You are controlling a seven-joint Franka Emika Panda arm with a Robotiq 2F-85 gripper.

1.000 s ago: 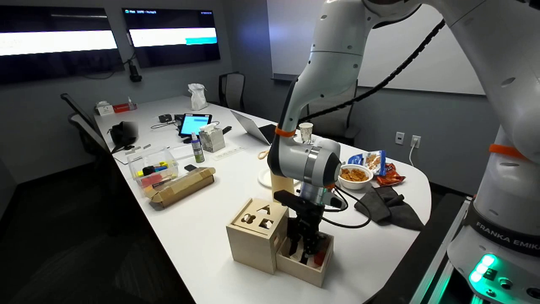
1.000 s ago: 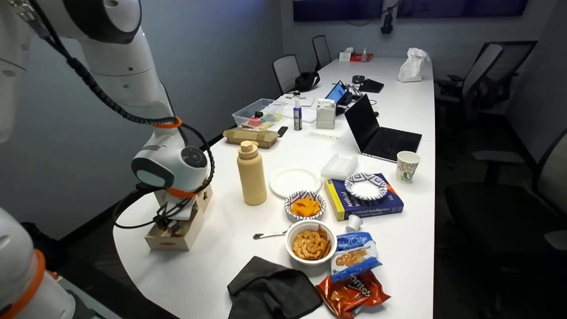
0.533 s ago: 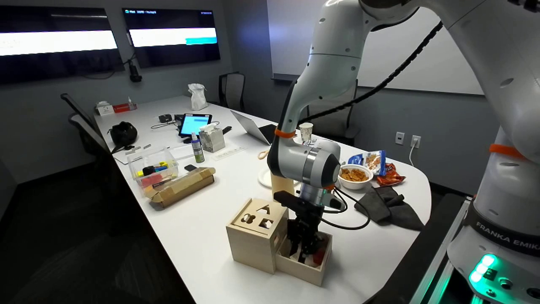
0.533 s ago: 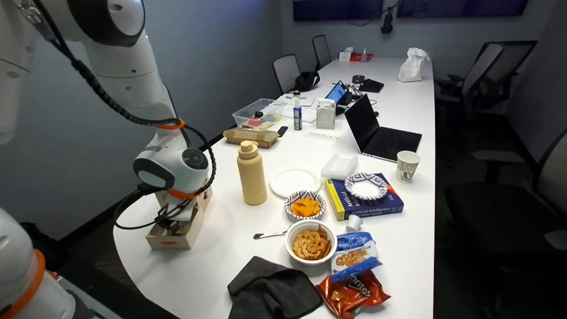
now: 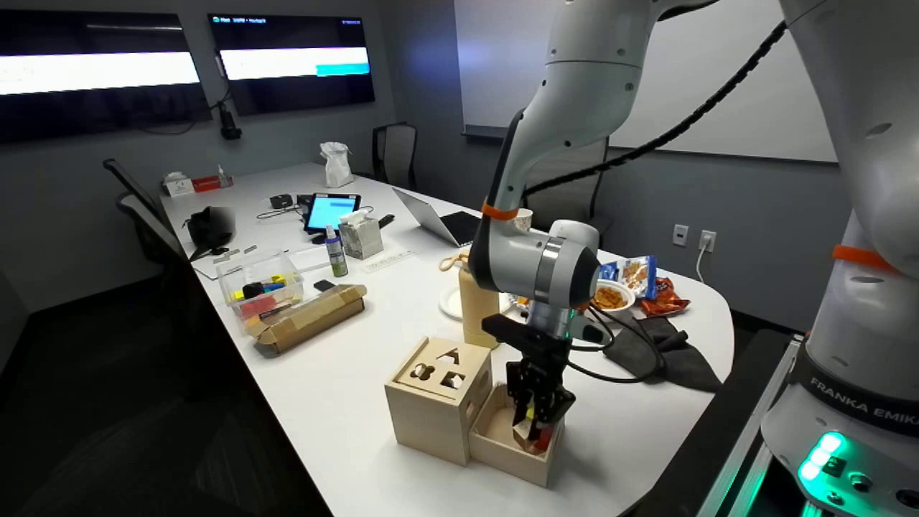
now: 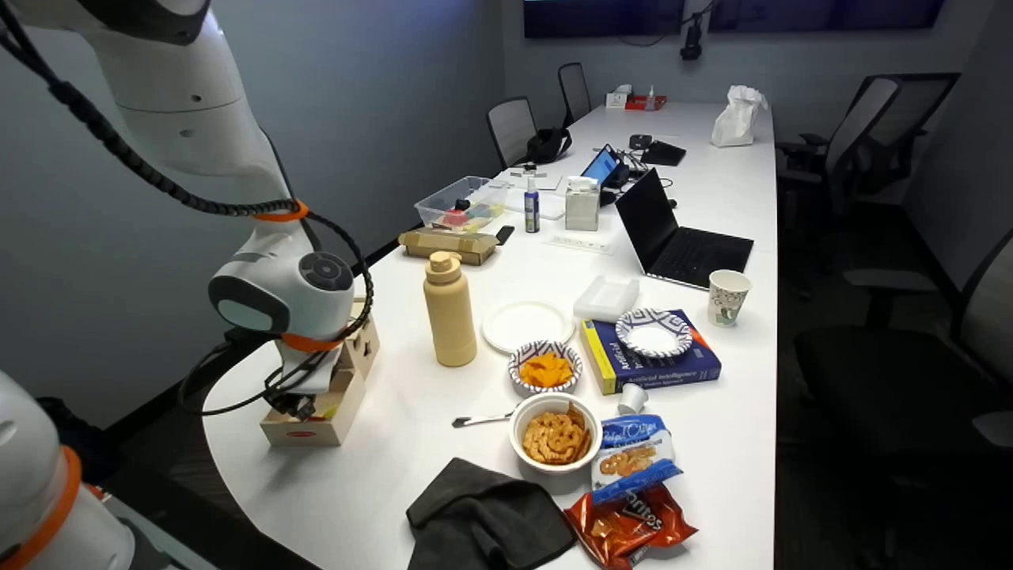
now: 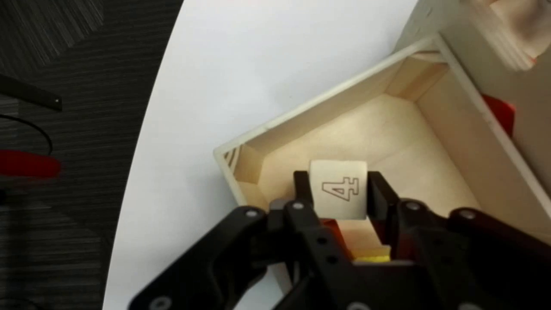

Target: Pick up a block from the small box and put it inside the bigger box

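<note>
L to R in an exterior view: wall screens [image 5: 294,64] upper L, text too small to read; the bigger box [image 5: 434,413], lwr ctr; right beside it the small box [image 5: 510,461] (can't tell if they touch); my gripper [image 5: 528,429] pointing down over it; far R, my arm's base [image 5: 847,434], lettered FRANKA EMIKA.

In the wrist view, just R of ctr, my gripper is closed on a block [image 7: 338,189], pale wood w/ an outlined "4" facing the cam. It's over the small box's floor; height vs. the rim I can't judge. Below it in frame, a red piece [image 7: 335,233] and a yellow piece [image 7: 372,259], mostly hidden.

In an exterior view, lwr L, the small box has a red logo [image 6: 301,434], too tiny to read. Further R, lwr frame: a Doritos bag [image 6: 631,524], D hidden; a blue bag [image 6: 635,457] reading Crisps; above those, a book [image 6: 658,370] titled Artificial Intelligence.
</note>
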